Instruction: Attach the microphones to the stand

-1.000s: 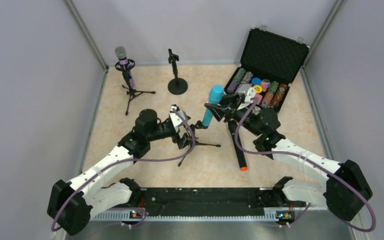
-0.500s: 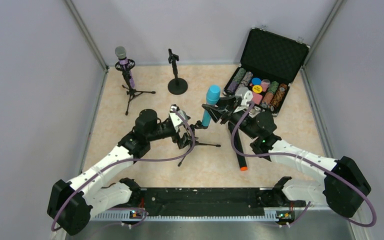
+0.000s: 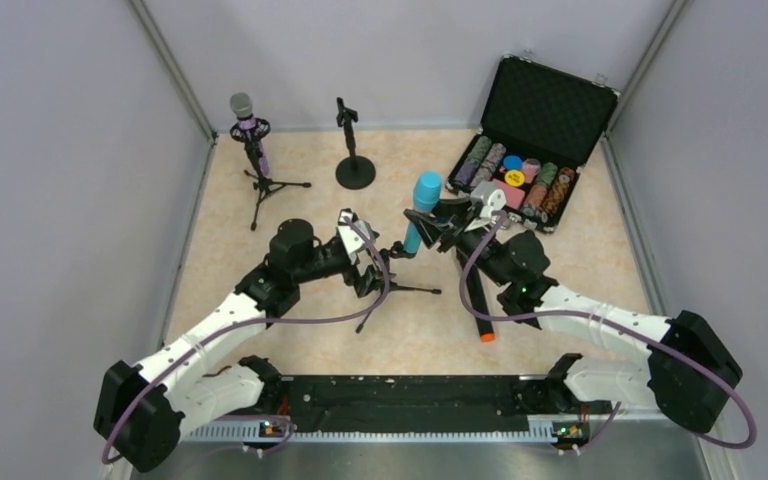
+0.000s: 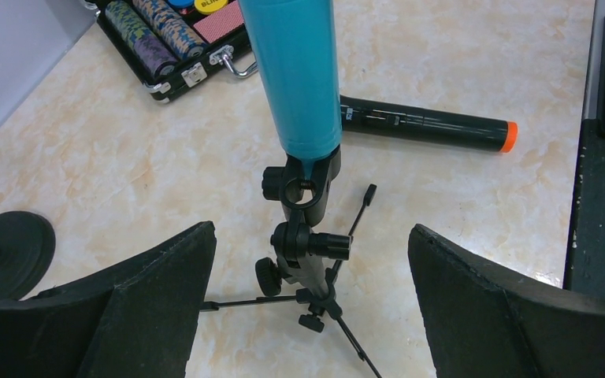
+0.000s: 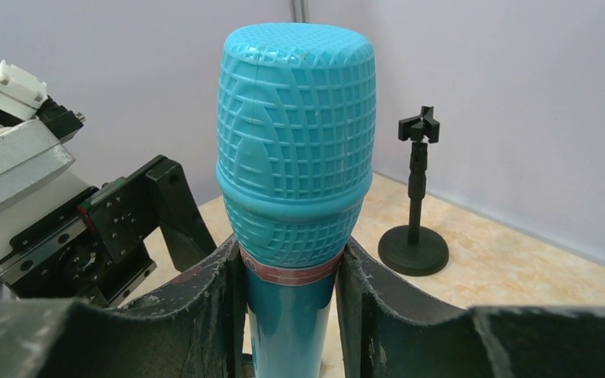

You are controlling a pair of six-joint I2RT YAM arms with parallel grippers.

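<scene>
The light blue microphone (image 3: pixel 423 205) stands nearly upright, its lower end (image 4: pixel 295 71) on top of the clip of the small black tripod stand (image 3: pixel 392 270). My right gripper (image 3: pixel 437 222) is shut on it just below the mesh head (image 5: pixel 295 157). My left gripper (image 3: pixel 364 256) is open, its jaws wide on either side of the stand's lower stem (image 4: pixel 307 244) without touching it. The black microphone with the orange end (image 3: pixel 476 295) lies on the table (image 4: pixel 425 126). The glittery purple microphone (image 3: pixel 248 125) sits in a tripod stand at the back left.
An empty round-base stand (image 3: pixel 354 170) stands at the back middle, and shows in the right wrist view (image 5: pixel 415 236). An open black case of poker chips (image 3: pixel 520 175) sits at the back right. Grey walls enclose the table.
My right gripper has shifted slightly left with the blue microphone, which now stands a little more upright over the clip. My left arm has not moved.
</scene>
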